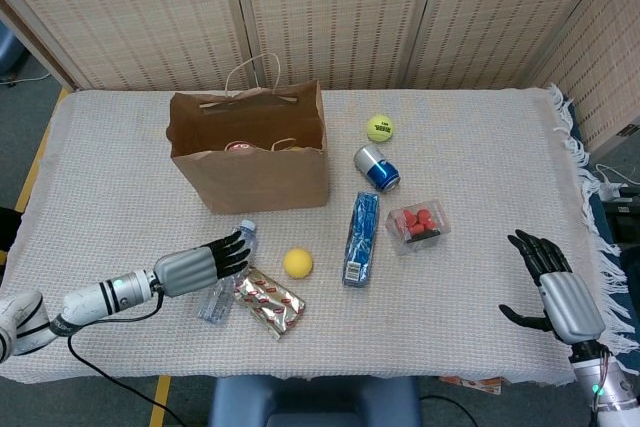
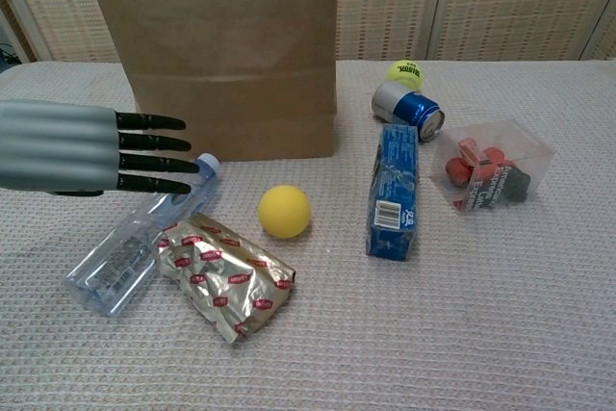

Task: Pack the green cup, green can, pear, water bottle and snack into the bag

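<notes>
Two of the task's things lie out on the surface (image 1: pixel 100 177): the water bottle (image 2: pixel 140 238) on its side, cap toward the bag (image 1: pixel 250 152), and the foil-wrapped snack (image 2: pixel 226 276) touching the bottle's lower flank. Lying flat, the bottle cannot roll far, and its long body offers a side for a wrap-around grasp. The paper bag stands upright with its mouth open just behind the bottle's cap; the head view shows some rounded items already inside, too hidden to identify, so the cup, can and pear may be among them, though I cannot confirm that.

Above the bottle's cap end hovers the left hand (image 1: pixel 195 265), fingers (image 2: pixel 149 141) straight and slightly apart, holding nothing. Its flat, outstretched pose reads as an approach, lined up across the bottle's length so the fingers can drop and curl round it. Whether any fingertip touches the plastic is not clear from either view.

Far off at the surface's near right edge, the right hand (image 1: pixel 555 287) rests with fingers spread and empty, kept out of the way.

Scattered beside the bottle are a yellow ball (image 2: pixel 284 211), a blue box (image 2: pixel 395 194), a blue can (image 2: pixel 409 108), a tennis ball (image 2: pixel 405 71) and a clear box (image 2: pixel 491 178) of red pieces.
</notes>
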Available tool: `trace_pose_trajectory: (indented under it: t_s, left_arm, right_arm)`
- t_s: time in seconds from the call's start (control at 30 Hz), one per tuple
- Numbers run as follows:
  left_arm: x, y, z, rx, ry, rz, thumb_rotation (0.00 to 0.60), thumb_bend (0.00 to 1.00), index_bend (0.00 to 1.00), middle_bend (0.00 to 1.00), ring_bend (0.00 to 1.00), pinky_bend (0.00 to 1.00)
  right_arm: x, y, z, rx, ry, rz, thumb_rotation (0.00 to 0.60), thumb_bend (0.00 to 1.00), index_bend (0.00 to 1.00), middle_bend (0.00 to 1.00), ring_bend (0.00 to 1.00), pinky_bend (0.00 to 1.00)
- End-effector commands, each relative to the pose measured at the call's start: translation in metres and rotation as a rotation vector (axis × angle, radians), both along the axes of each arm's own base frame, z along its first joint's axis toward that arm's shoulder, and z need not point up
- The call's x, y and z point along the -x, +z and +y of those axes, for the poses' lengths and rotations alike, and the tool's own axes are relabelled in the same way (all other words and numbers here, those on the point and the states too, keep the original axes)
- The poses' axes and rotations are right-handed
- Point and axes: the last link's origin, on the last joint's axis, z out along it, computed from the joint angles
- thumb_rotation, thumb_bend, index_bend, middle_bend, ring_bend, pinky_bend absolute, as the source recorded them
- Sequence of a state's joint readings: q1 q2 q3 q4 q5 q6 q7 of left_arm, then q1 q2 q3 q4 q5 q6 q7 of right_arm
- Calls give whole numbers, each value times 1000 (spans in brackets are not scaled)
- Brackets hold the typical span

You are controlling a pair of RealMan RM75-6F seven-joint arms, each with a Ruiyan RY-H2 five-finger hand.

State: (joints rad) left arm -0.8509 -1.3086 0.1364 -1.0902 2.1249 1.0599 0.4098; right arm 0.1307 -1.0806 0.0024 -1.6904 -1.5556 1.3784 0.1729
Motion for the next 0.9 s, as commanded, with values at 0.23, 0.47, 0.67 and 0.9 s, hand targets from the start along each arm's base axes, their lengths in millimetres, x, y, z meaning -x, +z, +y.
trace_pose_trajectory:
  t_s: [0.23,0.47,0.67,0.9]
  left_arm:
    - [-12,-22,2,42,-23,-3,600,375,0,0,0,20]
    - [-23,-38,15,29,-44,16,600,376,0,0,0,21]
    - [-23,-46,31,-12,-56,72,600,377,0,0,0,21]
    - [-16,-37,47,-71,-44,103,600,377,0,0,0,20]
  right_arm:
    - [1,0,-1,-7,-14,-7,600,73,0,0,0,0]
    - [0,0,-1,-16,-24,-12,600,73,0,0,0,0]
    - [1,0,-2,-24,-34,-19,600,73,0,0,0,0]
    - [1,0,-3,-33,-45,-27,600,73,0,0,0,0]
